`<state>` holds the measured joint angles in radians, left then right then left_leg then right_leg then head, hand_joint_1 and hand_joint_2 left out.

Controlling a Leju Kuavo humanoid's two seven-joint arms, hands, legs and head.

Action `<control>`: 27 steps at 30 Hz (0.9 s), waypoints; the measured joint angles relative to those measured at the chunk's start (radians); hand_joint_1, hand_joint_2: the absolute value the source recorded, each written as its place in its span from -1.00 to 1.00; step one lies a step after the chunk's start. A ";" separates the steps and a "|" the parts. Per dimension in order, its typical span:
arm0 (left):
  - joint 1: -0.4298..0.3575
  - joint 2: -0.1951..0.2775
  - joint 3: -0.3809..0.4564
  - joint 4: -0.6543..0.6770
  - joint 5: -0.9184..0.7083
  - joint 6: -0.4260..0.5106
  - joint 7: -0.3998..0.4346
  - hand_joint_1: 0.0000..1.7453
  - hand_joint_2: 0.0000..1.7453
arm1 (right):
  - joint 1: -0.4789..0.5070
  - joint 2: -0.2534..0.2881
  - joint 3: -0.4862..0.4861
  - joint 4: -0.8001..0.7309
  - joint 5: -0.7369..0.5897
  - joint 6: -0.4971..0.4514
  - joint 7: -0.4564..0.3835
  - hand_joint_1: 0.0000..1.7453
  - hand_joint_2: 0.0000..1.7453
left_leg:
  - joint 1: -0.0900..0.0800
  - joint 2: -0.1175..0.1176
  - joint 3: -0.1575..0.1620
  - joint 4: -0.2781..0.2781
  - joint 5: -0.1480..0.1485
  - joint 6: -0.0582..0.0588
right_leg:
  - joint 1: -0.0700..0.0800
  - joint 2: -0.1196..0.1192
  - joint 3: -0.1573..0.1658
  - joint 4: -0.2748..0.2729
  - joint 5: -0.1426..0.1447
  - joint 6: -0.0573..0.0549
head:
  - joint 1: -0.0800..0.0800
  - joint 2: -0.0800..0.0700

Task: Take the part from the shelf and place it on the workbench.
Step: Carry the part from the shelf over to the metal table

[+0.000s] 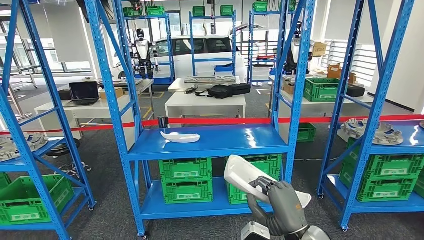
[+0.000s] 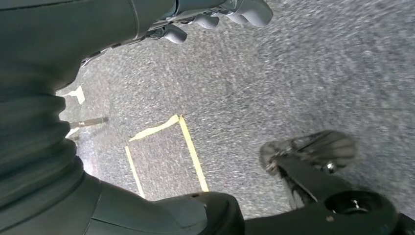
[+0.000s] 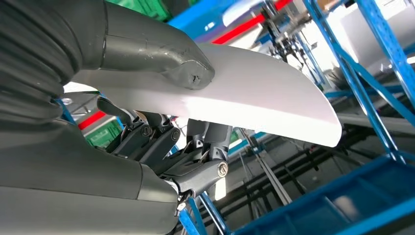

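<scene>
- Two white parts around: one gripped in the right hand (image 1: 282, 205), low in the head view in front of the shelf (image 1: 210, 142), and a second white part (image 1: 180, 136) lying flat on the blue middle deck.
- Held white part (image 1: 245, 181) clamped with the thumb (image 3: 161, 58) pressed on one broad face and the darker fingers (image 3: 195, 156) tucked under the other, so pinched across the thin shell rather than wrapped around. Makes sense for a curved, slick panel, guessing it'd slip out of a loose hold.
- Gripped near the middle, with an end sticking out on each side of the hand and one tilted up toward the shelf. Probably fine for carrying, but that free end could clip a blue upright (image 1: 297, 90) on a turn.
- Left hand (image 2: 215, 17) hanging down over grey carpet with yellow floor tape (image 2: 188, 152); fingers loosely open, nothing in them as far as visible. Looks parked out of the way, since a one-hand job.
- Pick step looks done: part clear of the deck, touching no shelf surface.
- No idea which table counts as the workbench; white tables (image 1: 205, 105) sit behind the red barrier tape (image 1: 225, 121), well apart from the hand.
- Green crates (image 1: 186, 180) on the bottom deck sit just behind the held part in the head view, not touching as far as can be told.
</scene>
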<state>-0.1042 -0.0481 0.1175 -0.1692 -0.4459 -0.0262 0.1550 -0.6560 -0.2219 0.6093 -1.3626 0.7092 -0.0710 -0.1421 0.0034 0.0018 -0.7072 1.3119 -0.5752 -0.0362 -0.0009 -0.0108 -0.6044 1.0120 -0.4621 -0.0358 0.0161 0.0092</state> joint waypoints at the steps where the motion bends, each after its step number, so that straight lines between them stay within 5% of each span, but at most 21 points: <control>1: 0.000 0.000 0.000 0.000 -0.002 0.000 0.001 -1.00 1.00 | 0.005 0.000 0.002 0.000 0.007 -0.003 0.001 1.00 1.00 | 0.000 0.000 0.030 -0.028 0.031 0.003 | 0.002 0.000 -0.012 0.002 0.007 0.001 | 0.000 0.000; 3: -0.001 0.000 0.000 -0.001 -0.002 0.000 0.000 -1.00 1.00 | 0.011 0.002 0.005 0.000 0.021 -0.010 0.002 1.00 1.00 | -0.004 0.001 0.128 -0.160 0.063 0.016 | 0.005 -0.001 -0.030 0.005 0.022 0.005 | 0.000 0.000; 5: -0.005 0.001 0.000 -0.002 -0.002 -0.001 -0.004 -1.00 1.00 | 0.013 0.004 0.006 0.000 0.035 -0.015 0.003 1.00 1.00 | -0.010 0.005 0.203 -0.282 0.040 0.027 | 0.006 -0.005 -0.038 0.006 0.036 0.013 | 0.000 0.000; 6: -0.006 0.000 0.000 -0.002 -0.003 -0.001 -0.006 -1.00 1.00 | 0.014 0.005 0.006 0.000 0.042 -0.016 0.002 1.00 1.00 | -0.013 0.005 0.215 -0.310 0.030 0.032 | 0.006 -0.010 -0.041 0.005 0.043 0.019 | 0.000 0.000; 9: -0.006 -0.001 0.000 -0.002 -0.003 -0.001 -0.007 -1.00 1.00 | 0.018 0.007 0.010 0.000 0.062 -0.015 -0.005 1.00 1.00 | -0.010 -0.005 0.206 -0.327 0.046 0.051 | 0.003 -0.011 -0.053 0.020 0.034 0.035 | 0.001 0.000; 13: -0.003 0.001 0.000 -0.002 -0.003 -0.001 -0.011 -1.00 1.00 | 0.020 0.007 0.018 0.000 0.067 -0.008 -0.017 1.00 1.00 | -0.006 -0.022 0.169 -0.322 0.079 0.062 | -0.004 0.003 -0.134 0.252 -0.113 0.050 | 0.003 0.000; 14: -0.001 0.001 0.000 -0.001 -0.003 -0.001 -0.013 -1.00 1.00 | 0.020 0.007 0.020 0.000 0.066 -0.004 -0.020 1.00 1.00 | -0.006 -0.028 0.158 -0.317 0.084 0.060 | -0.004 0.004 -0.139 0.287 -0.127 0.051 | 0.003 0.000; 16: 0.001 0.000 0.001 -0.001 -0.003 -0.001 -0.016 -1.00 1.00 | 0.018 0.007 0.023 0.000 0.061 0.002 -0.026 1.00 1.00 | -0.004 -0.044 0.137 -0.304 0.092 0.055 | -0.006 0.008 -0.089 0.237 -0.103 0.051 | 0.003 0.000; 19: 0.002 -0.001 0.002 -0.001 -0.003 -0.001 -0.021 -1.00 1.00 | 0.007 0.007 0.024 0.000 0.051 0.007 -0.034 1.00 1.00 | -0.002 -0.067 0.111 -0.284 0.099 0.043 | -0.010 0.048 0.030 0.049 -0.055 0.045 | 0.004 0.000; 21: 0.003 -0.001 0.004 -0.001 -0.003 -0.001 -0.024 -1.00 1.00 | 0.004 0.007 0.025 0.003 0.047 0.007 -0.036 1.00 1.00 | 0.000 -0.080 0.098 -0.280 0.107 0.029 | -0.007 0.056 0.040 0.022 -0.056 0.038 | 0.004 0.000; 24: 0.013 0.000 0.006 0.000 -0.001 -0.001 -0.029 -1.00 1.00 | 0.000 0.007 0.030 0.008 0.045 0.008 -0.037 1.00 1.00 | 0.001 -0.076 0.085 -0.270 0.105 0.010 | -0.008 0.027 0.037 0.013 -0.041 0.016 | 0.002 0.000; 27: 0.016 0.000 0.007 0.000 0.000 0.000 -0.031 -1.00 1.00 | -0.005 0.008 0.034 0.013 0.044 0.008 -0.037 1.00 1.00 | 0.003 -0.024 0.025 -0.134 0.020 -0.005 | -0.009 -0.006 0.030 0.008 -0.030 0.001 | -0.001 0.000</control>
<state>-0.0877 -0.0484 0.1247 -0.1690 -0.4462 -0.0267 0.1237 -0.6613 -0.2144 0.6430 -1.3496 0.7536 -0.0630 -0.1794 0.0063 -0.0217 -0.6826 1.1780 -0.5550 -0.0413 -0.0099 -0.0165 -0.5745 1.0198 -0.4917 -0.0345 0.0150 0.0092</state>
